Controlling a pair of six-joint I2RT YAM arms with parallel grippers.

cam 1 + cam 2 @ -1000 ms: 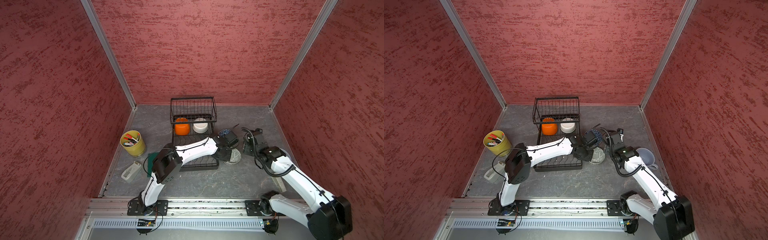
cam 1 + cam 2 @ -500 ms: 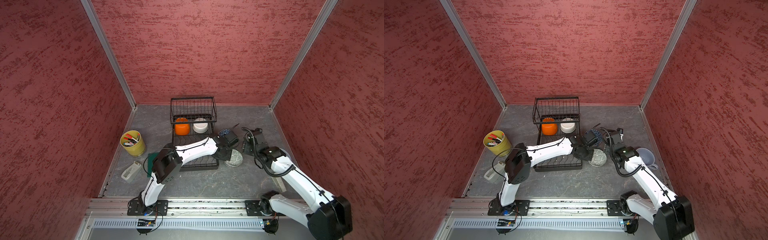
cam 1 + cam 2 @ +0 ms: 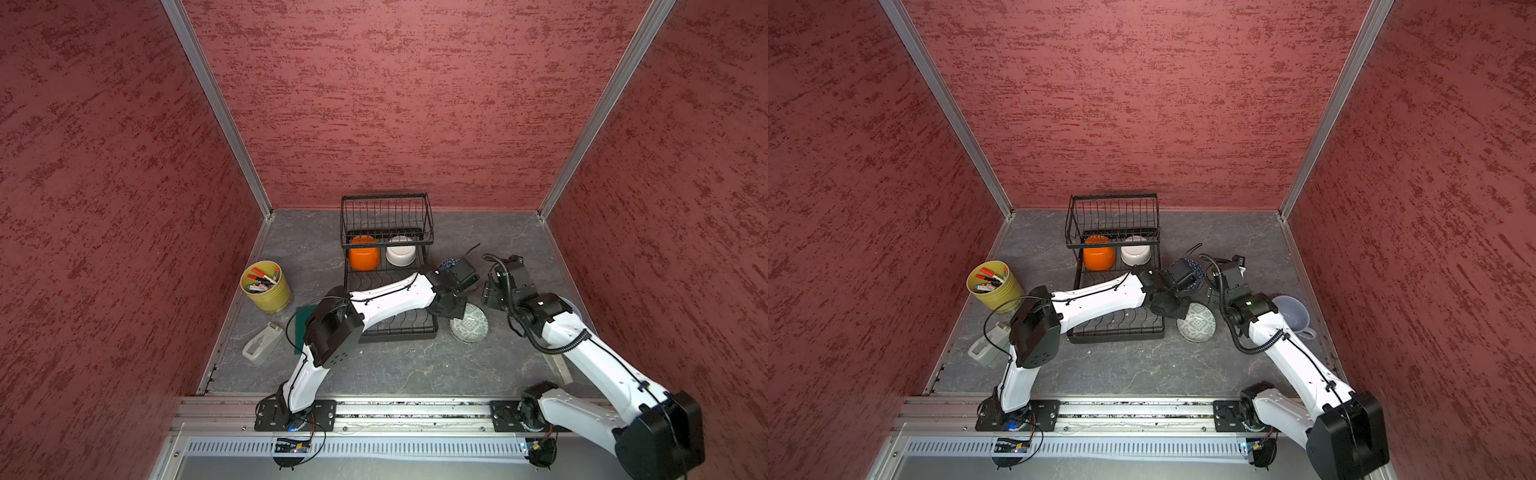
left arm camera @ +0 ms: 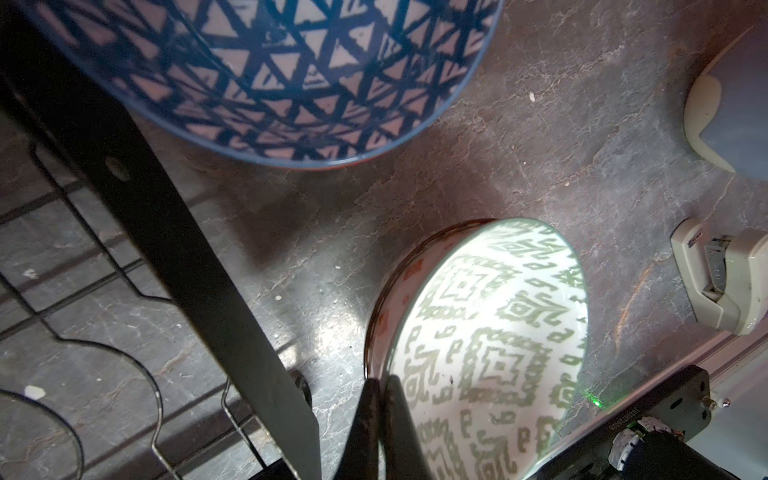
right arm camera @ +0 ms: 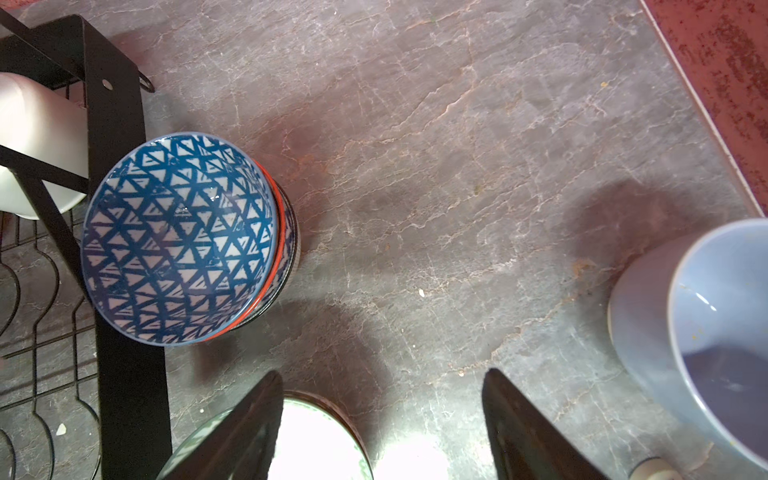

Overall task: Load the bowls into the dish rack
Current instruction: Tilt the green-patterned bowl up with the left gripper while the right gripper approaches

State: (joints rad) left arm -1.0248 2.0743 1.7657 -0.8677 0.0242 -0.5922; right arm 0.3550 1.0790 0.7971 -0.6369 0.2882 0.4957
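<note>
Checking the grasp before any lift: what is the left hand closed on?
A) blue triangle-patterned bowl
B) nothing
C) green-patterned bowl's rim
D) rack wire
C: the left wrist view shows the left hand pinching the green-patterned bowl at its rim.

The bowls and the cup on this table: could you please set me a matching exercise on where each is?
Things: 1 orange bowl; 2 green-patterned bowl; 3 blue-patterned bowl; 4 pale blue cup.
Places: a rim pinched by left gripper; b inside the dish rack; c near the table edge, away from rack; d on table beside rack, ungripped.
Pairs: 1-b; 2-a; 3-d; 4-c.
</note>
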